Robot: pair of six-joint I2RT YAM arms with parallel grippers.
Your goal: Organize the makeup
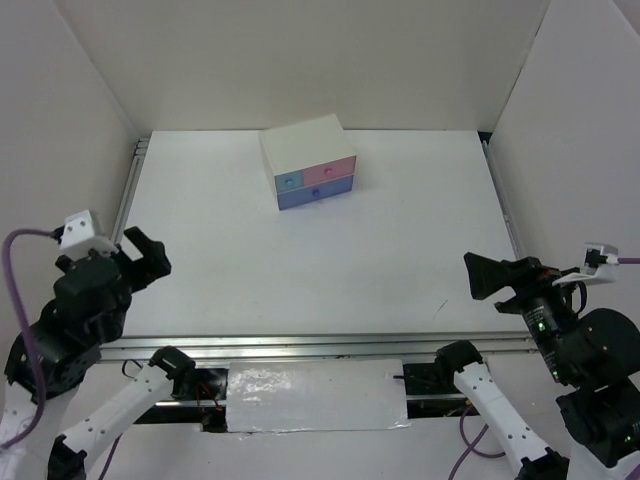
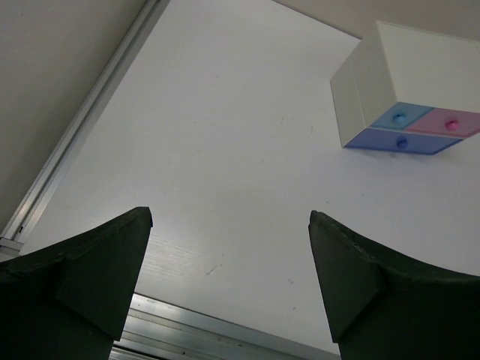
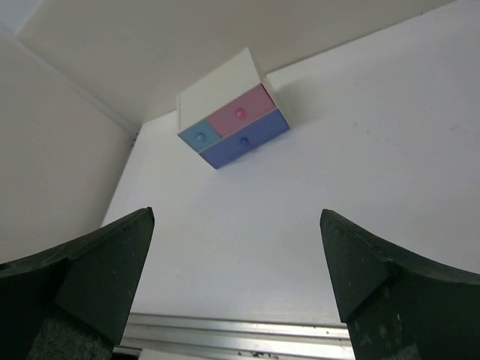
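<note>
Left gripper (image 1: 148,252): fingers spread, holding nothing.
Right gripper (image 1: 475,277): fingers spread, holding nothing.
Table (image 1: 300,270): white, bare in front of both grippers.
Box (image 1: 309,161): far ahead, between them, drawers closed.
Walls (image 1: 300,60): white panels on three sides.
Makeup: not in view.

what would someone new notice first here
The small white box with pink and blue drawers, all shut, sits toward the far side of the white table. Nearer the camera, the left hand and right hand hang open and empty at either edge; no makeup shows in any view.
</note>
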